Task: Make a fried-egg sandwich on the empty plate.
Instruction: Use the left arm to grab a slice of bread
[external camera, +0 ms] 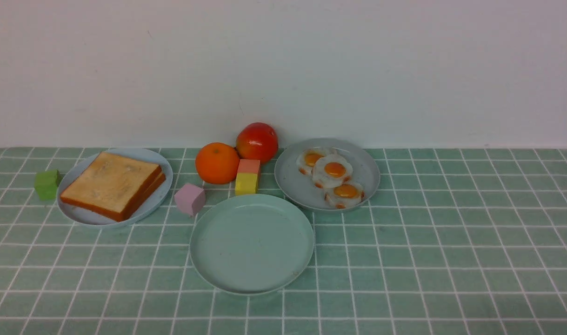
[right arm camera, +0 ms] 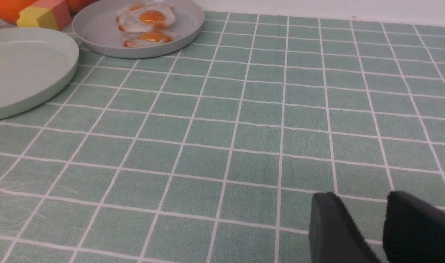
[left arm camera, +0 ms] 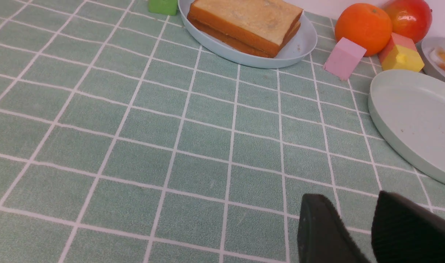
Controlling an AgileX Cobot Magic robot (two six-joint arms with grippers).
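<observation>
Into view with both grippers, left (left arm camera: 346, 208) and right (right arm camera: 359, 208), fingertips apart on each. Over to the left, on the pale blue plate (external camera: 153, 202), two toast slices (external camera: 111, 181), stacked slightly askew. Across on the grey plate (external camera: 295, 179), three fried eggs (external camera: 334, 169), bunched together. Between and nearer, the mint-green plate (external camera: 251, 244), just beyond it a yellow block (external camera: 246, 183).

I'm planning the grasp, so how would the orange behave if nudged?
The orange would probably roll, being nearly round. Rolling might stop early on one side, where the red fruit sits close. Its smooth-looking skin may feel slightly slippery.
</observation>
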